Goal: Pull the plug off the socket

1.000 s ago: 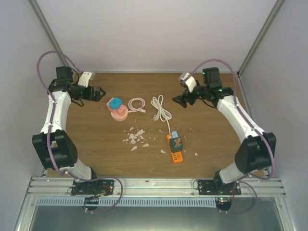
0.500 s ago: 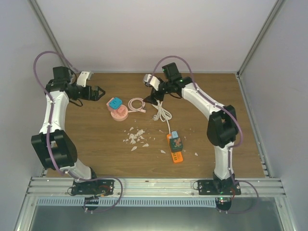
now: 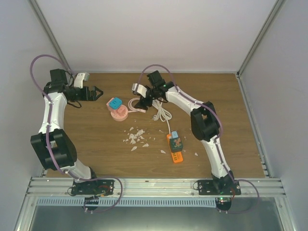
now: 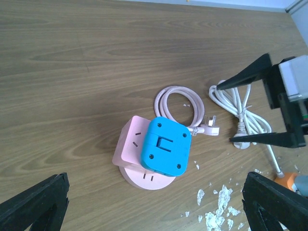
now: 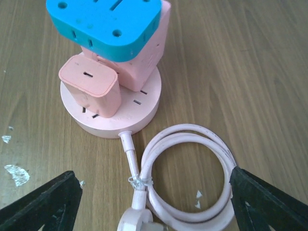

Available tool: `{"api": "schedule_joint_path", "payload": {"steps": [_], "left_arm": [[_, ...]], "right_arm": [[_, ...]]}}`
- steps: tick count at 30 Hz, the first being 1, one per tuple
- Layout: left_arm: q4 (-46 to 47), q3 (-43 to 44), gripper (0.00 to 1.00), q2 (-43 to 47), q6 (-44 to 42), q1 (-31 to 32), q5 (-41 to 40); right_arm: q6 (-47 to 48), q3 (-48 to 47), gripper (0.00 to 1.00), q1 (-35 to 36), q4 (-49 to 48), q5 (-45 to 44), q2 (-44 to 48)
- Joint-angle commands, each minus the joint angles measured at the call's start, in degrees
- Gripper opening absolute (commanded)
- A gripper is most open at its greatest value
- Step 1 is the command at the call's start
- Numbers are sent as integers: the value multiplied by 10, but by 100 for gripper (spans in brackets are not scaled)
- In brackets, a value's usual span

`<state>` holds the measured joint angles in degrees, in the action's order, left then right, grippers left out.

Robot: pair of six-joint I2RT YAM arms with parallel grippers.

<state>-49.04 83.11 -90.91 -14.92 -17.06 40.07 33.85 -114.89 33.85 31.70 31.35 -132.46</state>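
A blue plug [image 3: 114, 102] sits in a pink cube socket on a round pink base [image 3: 119, 114] at the table's back left. In the left wrist view the blue plug [image 4: 165, 151] covers the cube's top over the base [image 4: 144, 179]. In the right wrist view the blue plug [image 5: 103, 24] is above a small pink plug [image 5: 91, 89] in the base beside the cube. My left gripper [image 3: 98, 92] is open and empty, left of the socket. My right gripper [image 3: 139, 103] is open and empty, just right of the socket, over the pink cable coil [image 5: 185, 131].
An orange power strip [image 3: 176, 149] with a teal plug [image 3: 174, 135] lies at centre right, and its white cable [image 3: 161, 109] is bundled behind it. White crumbs [image 3: 135, 137] are scattered in front of the pink socket. The right gripper's fingers [image 4: 245, 77] show in the left wrist view.
The right arm has swung from the back right across to the left, ending over the pink cable coil beside the socket. The left arm has drawn back slightly to the left.
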Motion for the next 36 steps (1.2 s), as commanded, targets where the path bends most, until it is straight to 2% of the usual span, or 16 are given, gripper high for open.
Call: {"api": "schedule_joint_path", "payload": {"steps": [1, 13, 26, 32, 36], "left_arm": [[16, 2, 99, 11, 9, -7, 12], [14, 2, 99, 17, 12, -9, 1], [10, 8, 99, 21, 12, -9, -10], [-8, 25, 99, 22, 2, -10, -2], [-23, 23, 99, 21, -20, -10, 4]], "right_arm": [[9, -19, 83, 20, -27, -15, -33], [34, -36, 71, 30, -38, -48, -92], [72, -50, 41, 62, -24, -71, -131], [73, -65, 19, 67, 12, -67, -140], [85, -26, 11, 68, 19, -54, -113]]}}
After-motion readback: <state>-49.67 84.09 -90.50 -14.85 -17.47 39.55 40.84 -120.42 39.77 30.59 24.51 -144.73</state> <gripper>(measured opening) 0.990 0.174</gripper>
